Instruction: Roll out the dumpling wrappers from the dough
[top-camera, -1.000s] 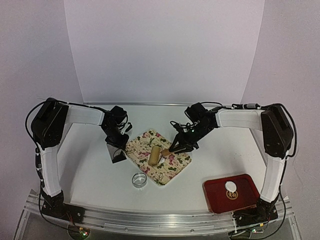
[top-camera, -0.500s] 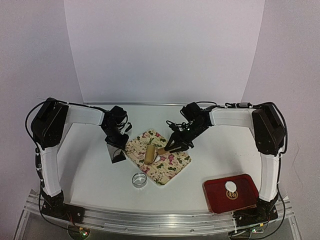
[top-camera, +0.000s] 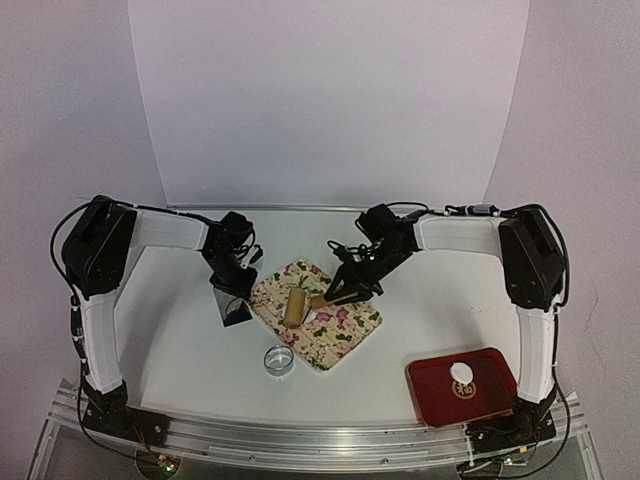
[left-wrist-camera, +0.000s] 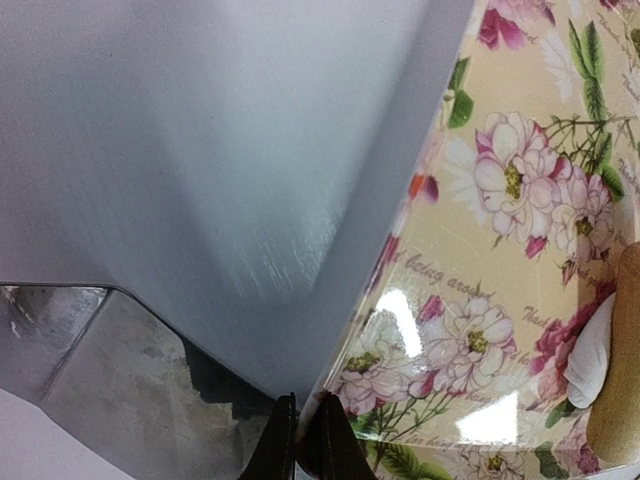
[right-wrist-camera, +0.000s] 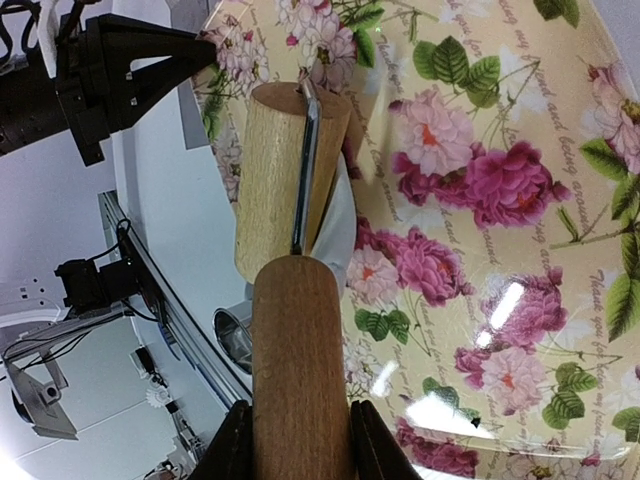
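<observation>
A wooden rolling pin (top-camera: 295, 306) lies across the flowered board (top-camera: 340, 335). My right gripper (top-camera: 335, 295) is shut on its handle (right-wrist-camera: 300, 370). The barrel (right-wrist-camera: 275, 170) rests on a piece of white dough (right-wrist-camera: 340, 225), mostly hidden beneath it; a bit shows in the left wrist view (left-wrist-camera: 590, 345). My left gripper (top-camera: 242, 288) is shut on the board's left edge (left-wrist-camera: 400, 260), with its fingertips (left-wrist-camera: 303, 440) pinched together there. One round white dumpling wrapper (top-camera: 461, 374) lies on the red tray (top-camera: 495, 385) at the front right.
A small metal ring cutter (top-camera: 279, 360) stands on the table in front of the board. A flat metal scraper (top-camera: 232, 305) lies beside the board's left edge, under my left gripper; it also shows in the left wrist view (left-wrist-camera: 90, 390).
My right gripper has rolled the pin leftward across the board, over the dough. The left gripper and the board have stayed put.
</observation>
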